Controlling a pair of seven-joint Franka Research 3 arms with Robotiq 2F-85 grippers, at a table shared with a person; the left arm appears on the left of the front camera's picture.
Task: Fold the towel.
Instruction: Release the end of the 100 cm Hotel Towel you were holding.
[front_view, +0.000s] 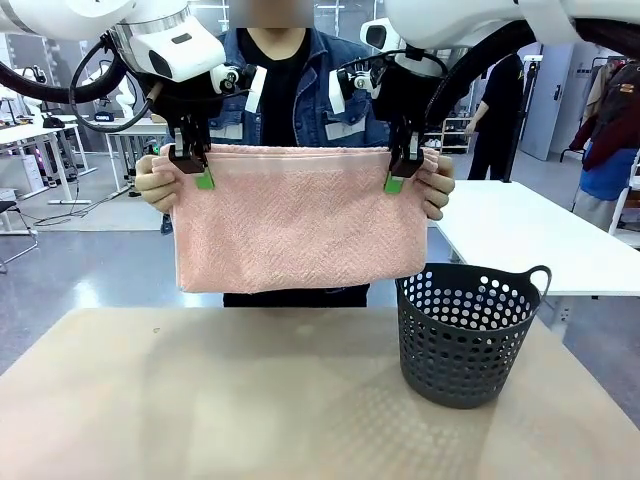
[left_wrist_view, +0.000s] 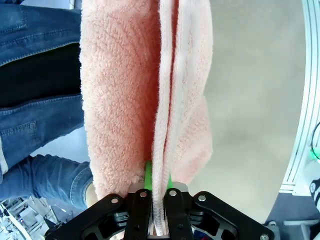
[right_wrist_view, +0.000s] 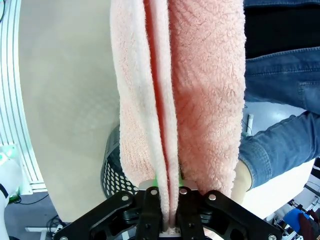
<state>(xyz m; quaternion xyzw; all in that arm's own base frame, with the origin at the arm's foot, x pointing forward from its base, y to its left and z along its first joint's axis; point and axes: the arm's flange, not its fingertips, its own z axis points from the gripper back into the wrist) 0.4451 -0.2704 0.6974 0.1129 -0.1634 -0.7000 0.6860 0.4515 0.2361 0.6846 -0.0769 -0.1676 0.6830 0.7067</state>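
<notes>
While the left hand (front_view: 204, 180) and right hand (front_view: 393, 183) clamp the doubled towel (front_view: 300, 225) by its top corners, uneven pull could slip a layer free, spoiling the fold.

The towel (front_view: 300, 220) is plain salmon pink. My left claw (front_view: 197, 172) and right claw (front_view: 400, 175) are black, pads (front_view: 204, 181) green. At four o'clock, the basket (front_view: 460, 350) is dark grey.

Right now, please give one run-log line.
left gripper: shut on salmon-pink terry-cloth towel | right gripper: shut on towel | towel: hanging above table | person's hands: holding top corners
</notes>
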